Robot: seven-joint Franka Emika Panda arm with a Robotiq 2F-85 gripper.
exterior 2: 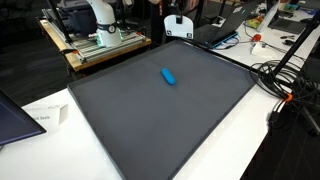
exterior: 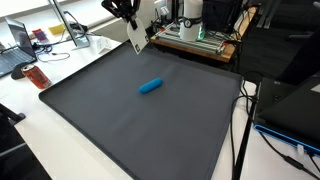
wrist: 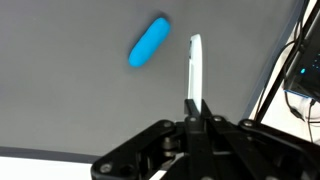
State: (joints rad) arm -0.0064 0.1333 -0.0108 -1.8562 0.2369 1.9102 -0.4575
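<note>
claw: the gripper (wrist: pixel 196 108) has its jaws drawn together and clamped flat on a thin white card (wrist: pixel 195 62); no gap shows beside the card in the wrist view

held item: white card; seen edge-on from the wrist as a narrow strip; seen in an exterior view as a flat pale panel (exterior: pixel 138 36) hanging tilted below the gripper (exterior: pixel 127 14)

location of held item: in the air above the far edge of the dark mat (exterior: pixel 120 120); not touching the mat; well apart from the blue capsule (exterior: pixel 150 86)

nearest other item: blue capsule (wrist: pixel 149 42); lies on its side near the middle of the mat in both exterior views (exterior 2: pixel 168 76); in the wrist view it sits just beside the card's free end, but lower, on the mat (wrist: pixel 60 100)

weight, judged: very light; the card hangs from a pinch at one end without visible sag

stiffness, judged: thin sheet, probably stiff enough to hold its line, likely to flex if pressed face-on against a surface

surface, judged: smooth flat faces; may slip or swing in the pinch if the free end catches on anything

hold point, judged: flat faces between the pads, close to one end, as now; a pinch across the thin edges would be unstable; lying flat on the mat it would offer little to take hold of

fragility, judged: low risk of breakage; creasing or bending is the more likely damage

surroundings: white table (exterior: pixel 20 150) around the mat; cables (exterior: pixel 243 120) at one side; equipment at the far edge, including laptops
</note>
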